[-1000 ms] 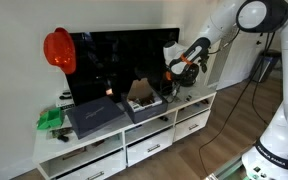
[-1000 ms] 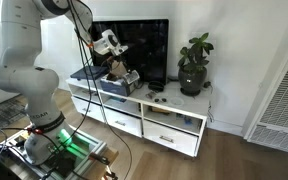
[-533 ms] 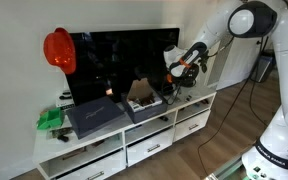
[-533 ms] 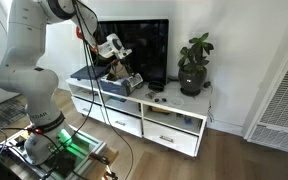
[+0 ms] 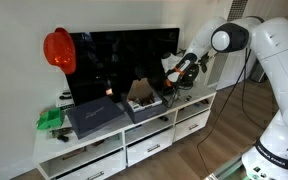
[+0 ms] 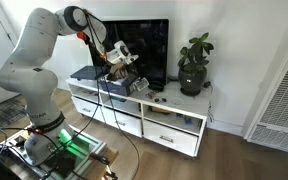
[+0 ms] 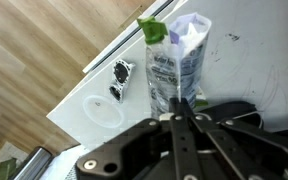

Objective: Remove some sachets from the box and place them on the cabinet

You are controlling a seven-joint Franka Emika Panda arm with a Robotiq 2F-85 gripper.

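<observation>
My gripper (image 7: 177, 100) is shut on a pale lavender-and-white sachet (image 7: 176, 55) with a green end, held just above the white cabinet top (image 7: 246, 70). In both exterior views the gripper (image 5: 174, 74) (image 6: 134, 82) hangs low over the cabinet (image 5: 200, 98) (image 6: 176, 102), in front of the TV's edge. The small dark grey box (image 5: 142, 102) with its brown flap stands open on the cabinet, beside the gripper. In the exterior view where the arm crosses it, I can make the box out only partly.
A larger flat dark grey case (image 5: 94, 116) lies beside the box. A red hat (image 5: 58, 48) hangs on the TV (image 5: 119, 62). A potted plant (image 6: 194, 66) stands at the cabinet's far end. A small black-and-silver object (image 7: 118, 78) lies near the cabinet edge.
The arm has swung down and the gripper has sunk a little toward the cabinet top, away from the box, with the sachet still in it.
</observation>
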